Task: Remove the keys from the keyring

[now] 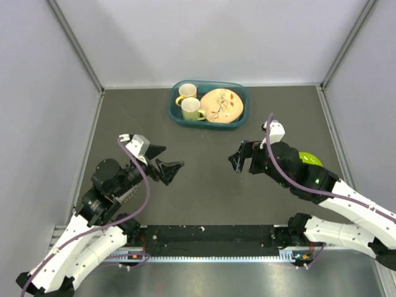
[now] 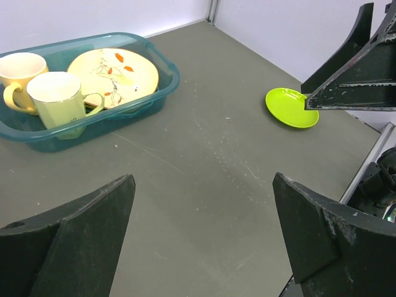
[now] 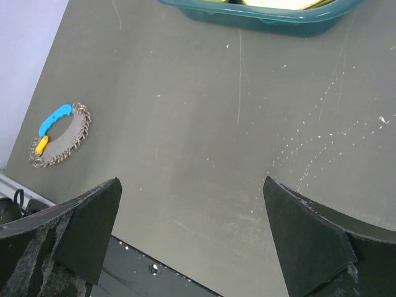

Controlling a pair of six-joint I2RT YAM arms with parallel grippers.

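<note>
A: Well, from above, what shows?
B: My left jaws and right jaws both gape wide over the table (image 1: pixel 204 142), holding nothing. A teal bin (image 1: pixel 209 125) sits at twelve o'clock.
A: Left wrist?
B: Bin at ten, green saucer (image 2: pixel 291 108) at two.
A: Right wrist?
B: The keys (image 3: pixel 54 121) lie on the table at nine o'clock, well apart from my wide jaws. The keyring lies there too.

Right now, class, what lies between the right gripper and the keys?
Nothing but bare grey table. The right wrist view shows the stretch between the right gripper and the keys is empty.
</note>
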